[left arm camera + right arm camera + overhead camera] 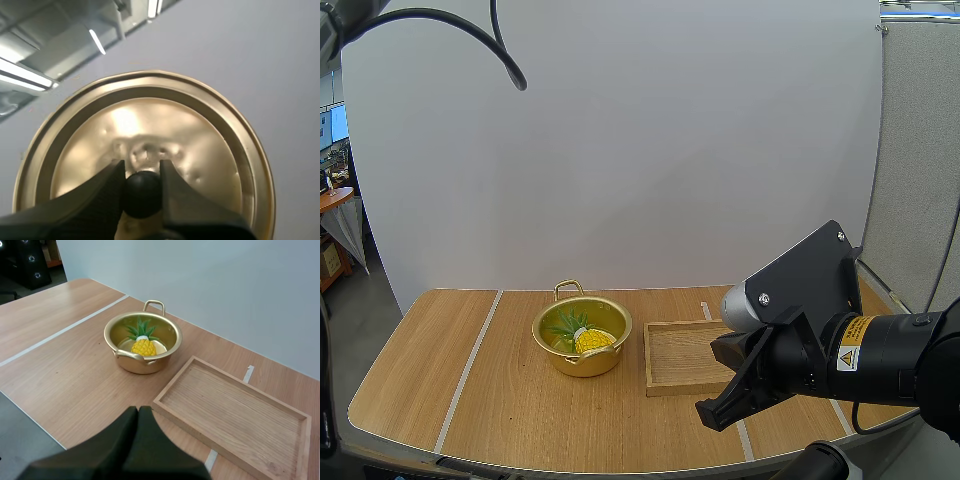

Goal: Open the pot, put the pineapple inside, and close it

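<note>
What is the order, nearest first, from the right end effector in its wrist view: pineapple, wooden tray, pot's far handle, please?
1. Wooden tray, just beside the right end effector.
2. Pineapple, inside the open pot.
3. Far handle, on the pot's rim beyond the pineapple.

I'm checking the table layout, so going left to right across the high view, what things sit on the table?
pot with the pineapple inside it → wooden tray

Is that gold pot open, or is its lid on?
Open: the pot shows the pineapple inside its bare mouth, and the left gripper pinches the lid by its black knob.
</note>
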Action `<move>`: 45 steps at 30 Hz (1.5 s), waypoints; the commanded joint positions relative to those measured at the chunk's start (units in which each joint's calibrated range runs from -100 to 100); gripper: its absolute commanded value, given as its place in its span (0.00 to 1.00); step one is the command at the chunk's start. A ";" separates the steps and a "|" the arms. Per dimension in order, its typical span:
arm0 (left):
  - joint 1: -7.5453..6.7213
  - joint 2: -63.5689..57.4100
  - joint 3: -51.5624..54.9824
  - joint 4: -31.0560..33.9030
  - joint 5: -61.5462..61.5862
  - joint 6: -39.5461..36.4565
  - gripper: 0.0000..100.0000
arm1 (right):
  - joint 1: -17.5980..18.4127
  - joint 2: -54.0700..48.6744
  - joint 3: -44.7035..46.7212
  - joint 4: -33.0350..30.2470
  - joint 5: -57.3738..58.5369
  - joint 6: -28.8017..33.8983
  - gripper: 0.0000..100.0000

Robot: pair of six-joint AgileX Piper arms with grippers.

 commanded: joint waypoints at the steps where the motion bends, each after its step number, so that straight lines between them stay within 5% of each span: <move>1: -0.15 -2.67 -0.39 -1.58 34.05 -0.46 0.00 | -0.06 -0.59 0.21 -0.30 0.07 0.48 0.00; 5: -0.15 -2.93 -0.39 -2.66 53.55 -1.02 0.00 | -0.06 -0.59 0.21 -0.30 0.07 0.48 0.00; 42: -0.15 13.36 38.57 -0.95 53.65 0.78 0.00 | -0.06 -0.59 0.21 -0.30 0.07 0.48 0.00; 45: -0.15 14.08 43.77 -1.19 44.97 2.40 0.00 | -0.06 -0.59 0.21 -0.30 0.07 0.48 0.00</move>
